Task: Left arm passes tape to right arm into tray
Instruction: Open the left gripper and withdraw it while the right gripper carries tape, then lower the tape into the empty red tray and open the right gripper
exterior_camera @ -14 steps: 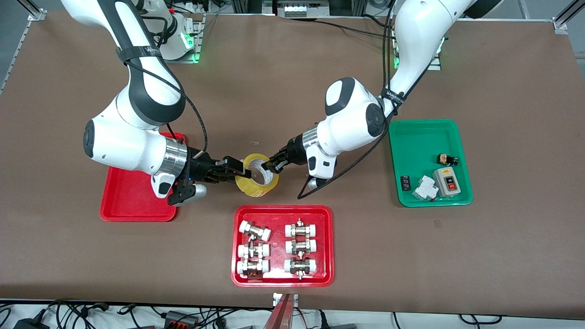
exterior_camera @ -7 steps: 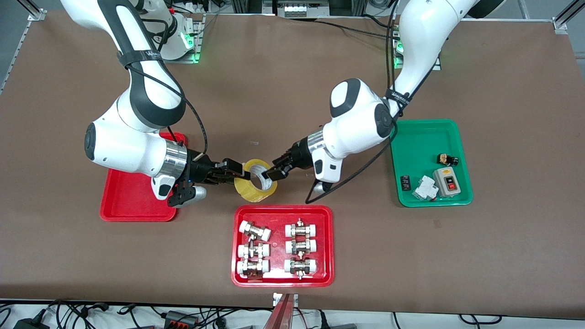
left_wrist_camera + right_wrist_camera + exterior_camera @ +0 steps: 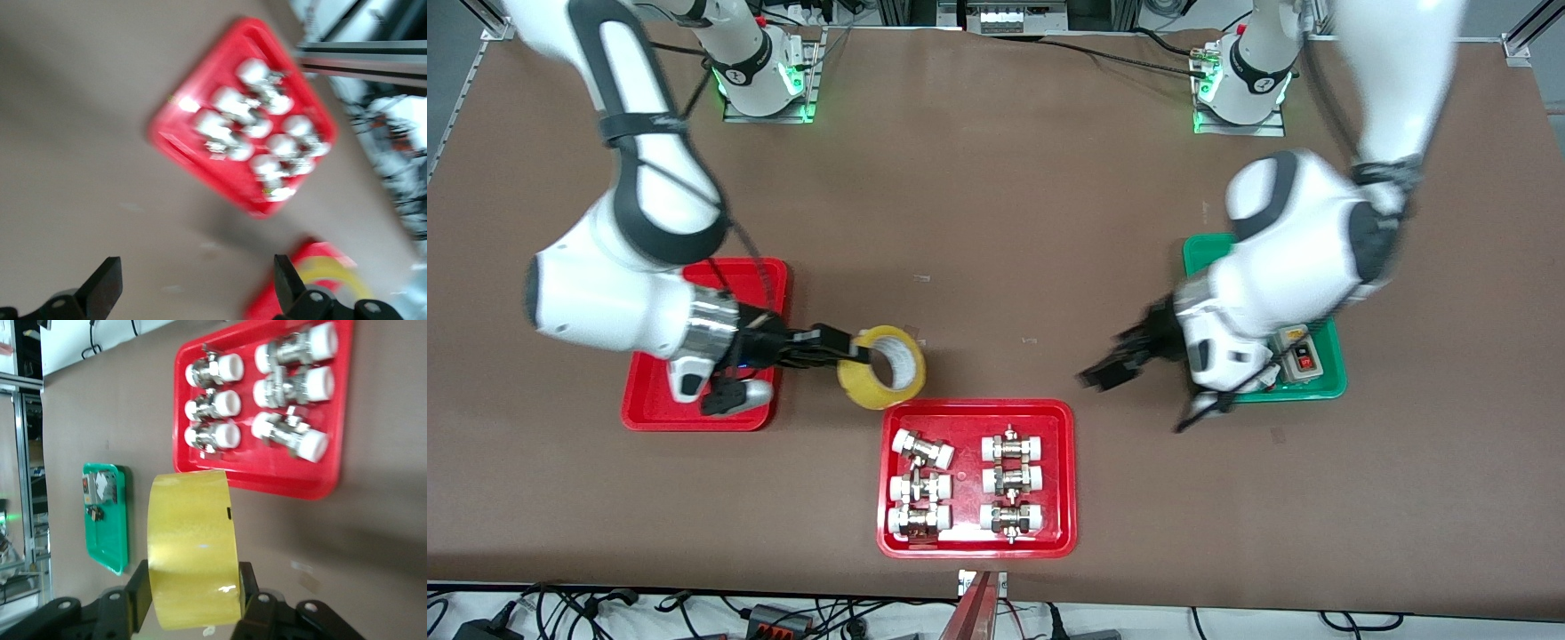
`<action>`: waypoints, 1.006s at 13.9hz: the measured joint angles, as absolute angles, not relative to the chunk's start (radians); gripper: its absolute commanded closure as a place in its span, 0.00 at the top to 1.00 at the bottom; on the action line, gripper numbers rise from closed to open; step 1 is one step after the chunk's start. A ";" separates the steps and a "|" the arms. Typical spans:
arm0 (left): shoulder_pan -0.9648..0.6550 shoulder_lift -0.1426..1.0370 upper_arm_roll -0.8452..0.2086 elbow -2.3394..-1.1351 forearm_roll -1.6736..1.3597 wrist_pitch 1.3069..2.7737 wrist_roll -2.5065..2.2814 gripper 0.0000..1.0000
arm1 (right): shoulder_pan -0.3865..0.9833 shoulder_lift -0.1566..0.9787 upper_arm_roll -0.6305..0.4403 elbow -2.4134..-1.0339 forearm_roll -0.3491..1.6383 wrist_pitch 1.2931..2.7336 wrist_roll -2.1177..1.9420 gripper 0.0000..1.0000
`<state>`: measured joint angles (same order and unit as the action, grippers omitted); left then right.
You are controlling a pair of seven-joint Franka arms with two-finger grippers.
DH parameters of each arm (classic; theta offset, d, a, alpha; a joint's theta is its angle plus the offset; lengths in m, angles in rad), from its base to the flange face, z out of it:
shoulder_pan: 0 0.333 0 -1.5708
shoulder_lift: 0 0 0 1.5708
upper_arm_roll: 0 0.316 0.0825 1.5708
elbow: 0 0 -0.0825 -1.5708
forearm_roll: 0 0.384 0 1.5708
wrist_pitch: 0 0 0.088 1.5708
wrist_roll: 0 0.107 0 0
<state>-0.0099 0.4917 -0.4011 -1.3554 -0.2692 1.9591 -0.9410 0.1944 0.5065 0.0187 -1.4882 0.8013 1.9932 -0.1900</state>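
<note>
My right gripper (image 3: 860, 354) is shut on the yellow tape roll (image 3: 864, 388) and holds it over the table, between the plain red tray (image 3: 649, 404) and the tray of fittings. In the right wrist view the fingers (image 3: 137, 590) clamp the roll's wall (image 3: 193, 547) from both sides, with my right gripper (image 3: 193, 599) around it. My left gripper (image 3: 1101, 373) is open and empty over bare table beside the green tray. In the left wrist view my left gripper (image 3: 197, 285) has its jaws wide apart, and the tape (image 3: 333, 272) shows blurred at the edge.
A red tray with white-capped metal fittings (image 3: 1063, 418) lies near the front camera; it also shows in the right wrist view (image 3: 327, 487) and the left wrist view (image 3: 167, 130). A green tray (image 3: 1209, 244) with small electrical parts lies under the left arm's wrist.
The left gripper let go of the tape and pulled back to the green tray. The right gripper, still shut on the tape, carried it toward the plain red tray.
</note>
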 measured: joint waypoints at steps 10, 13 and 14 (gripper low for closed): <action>0.201 0.349 -0.399 -1.295 0.151 1.320 -0.215 1.00 | -0.201 0.624 0.008 -1.528 0.642 1.590 -0.666 0.00; 0.167 0.173 -0.325 -1.574 0.134 1.550 -0.214 1.00 | -0.245 0.672 0.008 -1.544 0.605 1.590 -0.785 0.00; 0.152 0.127 -0.279 -1.640 0.127 1.602 -0.211 1.00 | -0.257 0.688 0.008 -1.546 0.602 1.590 -0.812 0.00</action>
